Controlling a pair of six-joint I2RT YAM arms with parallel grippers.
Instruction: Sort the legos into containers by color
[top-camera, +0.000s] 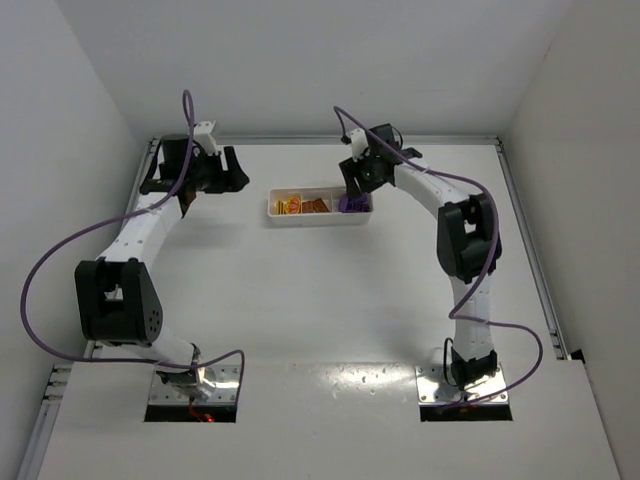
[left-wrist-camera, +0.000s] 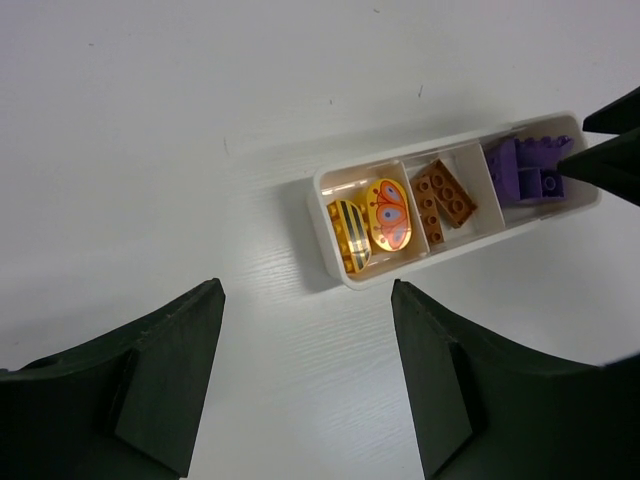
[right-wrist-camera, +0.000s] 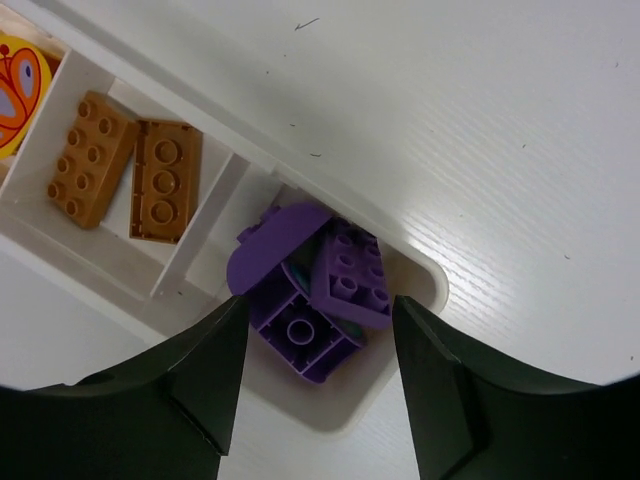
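The white three-compartment tray (top-camera: 272, 212) stands at the back middle of the table. Yellow legos (left-wrist-camera: 372, 222) fill its left compartment, two orange bricks (left-wrist-camera: 443, 199) the middle one, purple legos (right-wrist-camera: 315, 285) the right one. My right gripper (right-wrist-camera: 318, 385) is open and empty, hovering just above the purple compartment (top-camera: 353, 203). My left gripper (left-wrist-camera: 305, 375) is open and empty over bare table to the left of the tray (left-wrist-camera: 335, 262). The right gripper's fingertips (left-wrist-camera: 610, 160) show at the right edge of the left wrist view.
White walls close in the back and both sides. Metal rails run along the table's left edge (top-camera: 130, 205) and right edge (top-camera: 530, 250). Purple cables (top-camera: 40, 260) loop off both arms.
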